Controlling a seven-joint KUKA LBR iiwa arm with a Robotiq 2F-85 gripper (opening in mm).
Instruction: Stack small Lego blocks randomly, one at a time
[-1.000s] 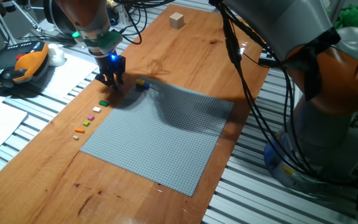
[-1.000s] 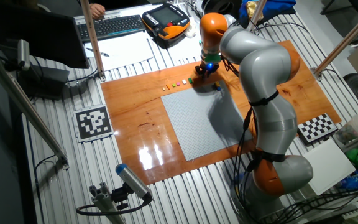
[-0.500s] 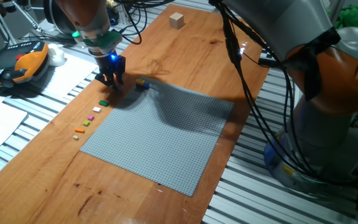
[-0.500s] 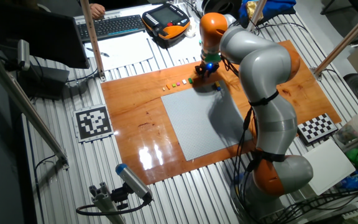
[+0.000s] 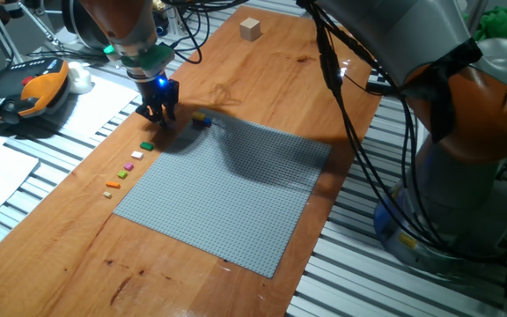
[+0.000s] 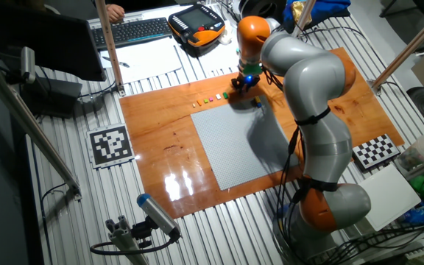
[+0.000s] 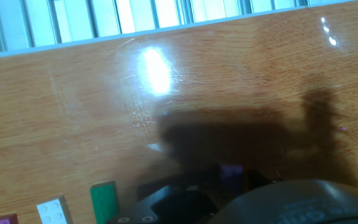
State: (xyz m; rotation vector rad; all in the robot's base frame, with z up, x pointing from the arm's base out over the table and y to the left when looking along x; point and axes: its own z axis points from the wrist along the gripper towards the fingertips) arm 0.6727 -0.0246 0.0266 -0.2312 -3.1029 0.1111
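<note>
Small Lego blocks: a short line of loose tiny flat plastic bricks sits on the wooden tabletop [image 5: 262,79] just off the edge of the large grey studded baseplate [image 5: 227,189]. In order along that edge: orange brick [image 5: 110,186], lime brick [image 5: 122,174], pink brick [image 5: 129,165], white brick [image 5: 137,155], green brick [image 5: 147,146]. A separate small clump with a yellow-and-blue brick pair [image 5: 201,118] sits near the baseplate corner, on the other side of my claw.

My black two-finger gripper [image 5: 157,114] is down low at the tabletop, between the green brick and the yellow-and-blue pair, blue light lit on the wrist. Hand view shows green and white bricks at the lower left, finger housing dark and blurred along the bottom edge. My claw is part open; can't tell whether anything is in it.

Plain wooden cube [image 5: 251,28] well apart at the far end of the tabletop. Orange-and-black teach pendant [image 5: 20,95] off the board
</note>
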